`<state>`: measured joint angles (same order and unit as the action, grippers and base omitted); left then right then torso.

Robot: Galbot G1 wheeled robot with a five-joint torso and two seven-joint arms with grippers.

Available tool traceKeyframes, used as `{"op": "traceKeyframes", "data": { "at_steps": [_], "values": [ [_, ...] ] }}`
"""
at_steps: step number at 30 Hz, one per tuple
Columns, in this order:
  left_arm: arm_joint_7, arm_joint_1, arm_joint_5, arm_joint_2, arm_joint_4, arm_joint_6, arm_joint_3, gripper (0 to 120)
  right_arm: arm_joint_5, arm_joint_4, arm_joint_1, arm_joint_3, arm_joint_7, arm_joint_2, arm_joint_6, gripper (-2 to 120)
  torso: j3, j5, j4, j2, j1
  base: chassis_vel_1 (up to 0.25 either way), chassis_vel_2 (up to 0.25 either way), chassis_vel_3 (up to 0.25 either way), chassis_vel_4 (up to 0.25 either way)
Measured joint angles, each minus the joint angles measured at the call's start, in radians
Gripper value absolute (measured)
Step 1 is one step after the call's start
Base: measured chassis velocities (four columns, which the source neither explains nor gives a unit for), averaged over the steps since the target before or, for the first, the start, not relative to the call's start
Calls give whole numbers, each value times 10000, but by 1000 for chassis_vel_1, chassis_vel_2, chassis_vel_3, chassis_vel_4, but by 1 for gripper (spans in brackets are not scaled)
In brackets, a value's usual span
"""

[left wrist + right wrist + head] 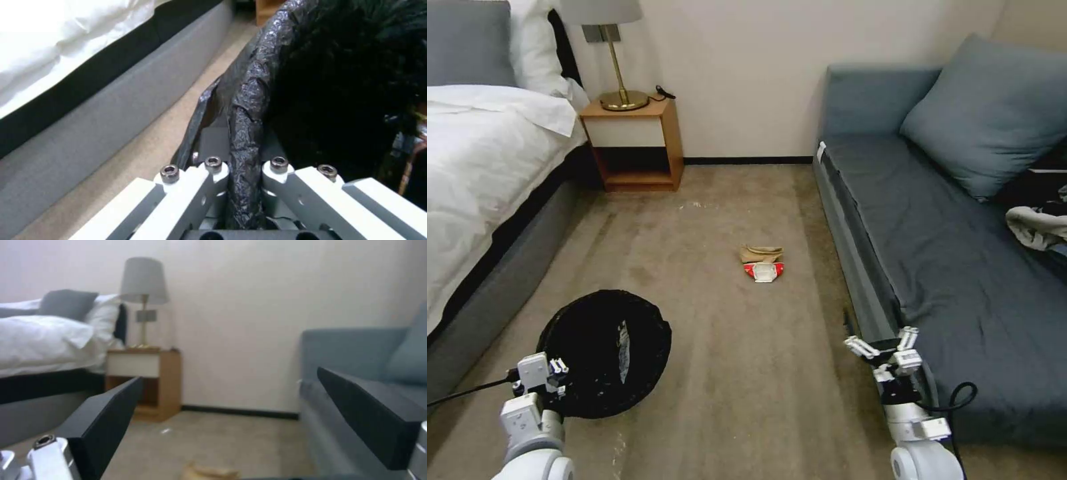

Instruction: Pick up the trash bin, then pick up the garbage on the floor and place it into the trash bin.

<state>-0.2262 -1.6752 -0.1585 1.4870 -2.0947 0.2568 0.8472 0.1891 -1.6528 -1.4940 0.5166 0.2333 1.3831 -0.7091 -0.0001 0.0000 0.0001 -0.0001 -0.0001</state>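
The trash bin (604, 350), lined with a crinkly black bag, hangs low at the left over the carpet. My left gripper (550, 375) is shut on its near rim. In the left wrist view the fingers (195, 180) pinch the bag-covered rim (245, 133) of the trash bin. Some garbage lies mid-floor: a crumpled tan paper (760, 253) touching a red-and-white packet (764, 271). A pale strip of litter (623, 343) shows inside the bin. My right gripper (884, 347) hangs open beside the sofa's front edge, holding nothing. The tan paper (209, 472) also shows in the right wrist view, low between the black pads (106, 420).
A bed (480, 153) runs along the left. A wooden nightstand (634, 143) with a brass lamp (614, 60) stands at the far wall. A grey-blue sofa (947, 253) with a cushion (994, 113) lines the right. Open carpet lies between them.
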Motion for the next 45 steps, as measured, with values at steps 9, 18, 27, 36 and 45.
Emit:
{"op": "traceKeyframes", "data": {
  "at_steps": [9, 18, 27, 36, 45],
  "values": [
    [-2, 18, -60, -85, 86, -52, 37, 4, -429, -156, 129, -586, -621, -77, 1222, 100, -1, -1, 0, 1, -1, -14, 16, 21, -16],
    [-2, 33, -125, -114, 115, -93, 79, 4, -703, -172, 174, -661, -986, -86, 1440, 100, 0, 1, 0, 0, 0, -193, 174, 184, -185],
    [-1, 25, -93, -72, 126, -114, 38, 4, -742, -5, 212, -680, -981, -62, 1322, 100, 1, -6, -3, 0, 0, -264, 263, 271, -269],
    [-2, 19, -43, 5, 126, -148, 35, 4, -861, 52, 281, -780, -1354, -96, 1266, 100, 1, 4, -2, 0, -1, -290, 293, 293, -294],
    [-2, -39, 35, 73, 56, -185, 43, 4, -962, 145, 760, -1916, -2017, -761, 1522, 100, 3, 1, -3, 0, 1, -207, 215, 204, -193]
  ]
}}
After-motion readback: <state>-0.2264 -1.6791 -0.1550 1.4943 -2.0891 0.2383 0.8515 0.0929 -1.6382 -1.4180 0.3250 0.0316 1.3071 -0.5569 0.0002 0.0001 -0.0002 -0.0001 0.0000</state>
